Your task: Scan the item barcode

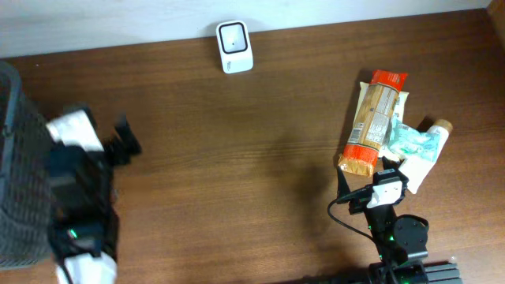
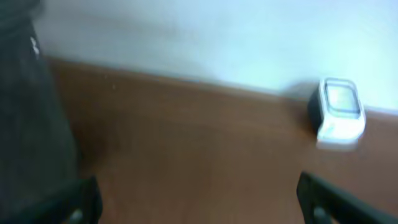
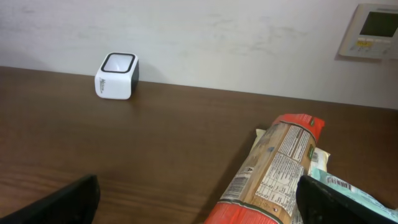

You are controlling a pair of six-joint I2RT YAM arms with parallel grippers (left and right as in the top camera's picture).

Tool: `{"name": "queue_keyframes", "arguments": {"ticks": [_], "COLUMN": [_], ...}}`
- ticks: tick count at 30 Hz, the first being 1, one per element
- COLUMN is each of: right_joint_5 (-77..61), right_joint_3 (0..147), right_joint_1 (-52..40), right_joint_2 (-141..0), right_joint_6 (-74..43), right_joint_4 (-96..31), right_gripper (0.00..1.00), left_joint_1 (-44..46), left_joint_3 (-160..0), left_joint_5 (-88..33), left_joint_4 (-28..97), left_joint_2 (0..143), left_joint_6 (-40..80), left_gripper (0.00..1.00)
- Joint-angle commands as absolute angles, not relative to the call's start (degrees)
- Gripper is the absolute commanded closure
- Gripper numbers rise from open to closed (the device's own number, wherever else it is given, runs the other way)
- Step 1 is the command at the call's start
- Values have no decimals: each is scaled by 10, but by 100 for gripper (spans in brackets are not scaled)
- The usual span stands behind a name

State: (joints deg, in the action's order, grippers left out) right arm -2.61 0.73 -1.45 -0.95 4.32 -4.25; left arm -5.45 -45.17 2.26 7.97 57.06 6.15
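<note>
A long snack packet [image 1: 375,120] with red ends lies at the right of the table, its printed label and barcode facing up [image 3: 273,168]. Beside it are a teal packet [image 1: 414,142] and a white tube with a brown cap [image 1: 430,146]. The white scanner [image 1: 235,46] stands at the table's far edge, also visible in both wrist views [image 2: 339,112] [image 3: 116,76]. My right gripper [image 3: 202,205] is open just short of the near red end of the snack packet and holds nothing. My left gripper [image 2: 199,199] is open over bare wood at the left, far from the items.
A black mesh basket [image 1: 16,158] stands at the far left beside the left arm and fills the left edge of the left wrist view [image 2: 31,112]. A pale wall with a control panel [image 3: 373,28] runs behind the table.
</note>
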Motion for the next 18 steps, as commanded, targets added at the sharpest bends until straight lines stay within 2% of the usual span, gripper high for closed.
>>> {"name": "queue_keyframes", "arguments": {"ticks": [1,6,13,18], "right_joint_5": [-23,-23,-23,-23], "right_joint_3": [3,3,3,3], "right_joint_1": [-11,-11,-11,-11], "right_joint_2": [-8,-8,-8,-8], "right_joint_6": [41,41,41,41], "right_joint_4": [-43,-43,-43,-43], "right_gripper": [1,1,1,1], "left_joint_1": [-54,-54,-52,2], "left_joint_3": [-271,-89,-5,-5], "left_joint_5": [13,12,12,10], "left_joint_4": [-27,-69,-57,33], "left_joint_2": [462,288,114,36], "left_joint_6": [50,42,9,-131], "left_gripper": [1,1,1,1]}}
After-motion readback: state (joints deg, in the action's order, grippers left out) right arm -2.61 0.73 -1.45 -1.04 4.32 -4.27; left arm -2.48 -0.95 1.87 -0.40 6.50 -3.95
